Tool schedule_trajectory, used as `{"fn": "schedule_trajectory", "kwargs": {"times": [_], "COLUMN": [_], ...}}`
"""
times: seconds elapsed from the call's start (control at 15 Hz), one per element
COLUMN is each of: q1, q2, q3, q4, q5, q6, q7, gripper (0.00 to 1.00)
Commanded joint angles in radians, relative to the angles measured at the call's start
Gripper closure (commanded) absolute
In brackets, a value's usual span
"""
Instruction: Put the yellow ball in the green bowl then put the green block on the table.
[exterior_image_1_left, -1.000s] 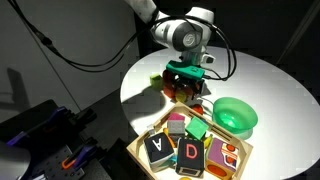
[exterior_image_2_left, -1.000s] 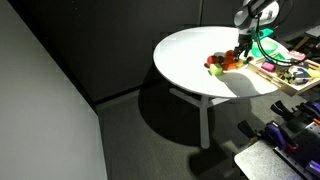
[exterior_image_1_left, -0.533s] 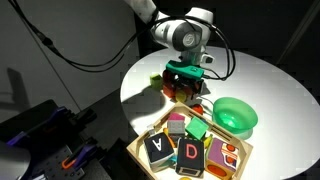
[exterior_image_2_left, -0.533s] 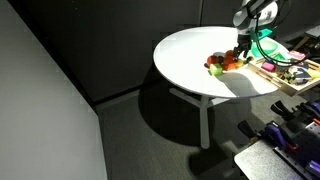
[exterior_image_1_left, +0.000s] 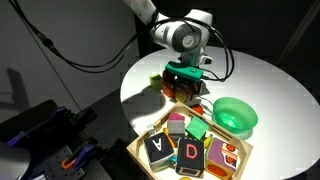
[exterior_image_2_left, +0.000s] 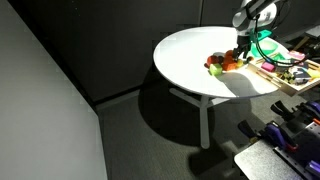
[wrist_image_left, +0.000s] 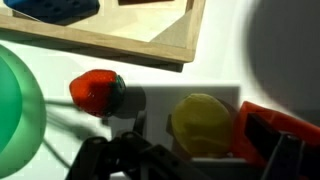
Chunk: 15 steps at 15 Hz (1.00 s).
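The yellow ball lies on the white table, right between my gripper's two fingers in the wrist view. The fingers stand open on either side of it and do not grip it. In both exterior views the gripper hangs low over the table, with the ball in sight. The green bowl stands beside it and shows at the left edge of the wrist view. The green block lies in the wooden tray.
A red strawberry-like toy lies left of the ball, and an orange-red thing touches its right side. The tray holds dark blocks marked A and D. More small toys lie near the gripper.
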<state>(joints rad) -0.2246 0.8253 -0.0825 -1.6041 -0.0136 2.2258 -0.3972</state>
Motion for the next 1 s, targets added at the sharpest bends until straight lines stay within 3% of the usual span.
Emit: {"fn": "schedule_trajectory", "kwargs": {"times": [0.0, 0.13, 0.2, 0.33, 0.6, 0.93], "q1": [-0.002, -0.002, -0.001, -0.001, 0.000, -0.001], "q2": [0.023, 0.030, 0.032, 0.031, 0.019, -0.001], "q3": [0.004, 0.003, 0.003, 0.002, 0.000, -0.008], "q4": [0.043, 0.048, 0.050, 0.050, 0.052, 0.059], "q5": [-0.029, -0.029, -0.029, -0.029, -0.028, -0.025], "q6": [-0.038, -0.041, -0.043, -0.049, -0.068, -0.106], "q7": [0.029, 0.031, 0.031, 0.033, 0.045, 0.071], "gripper": [0.00, 0.03, 0.26, 0.30, 0.63, 0.65]}}
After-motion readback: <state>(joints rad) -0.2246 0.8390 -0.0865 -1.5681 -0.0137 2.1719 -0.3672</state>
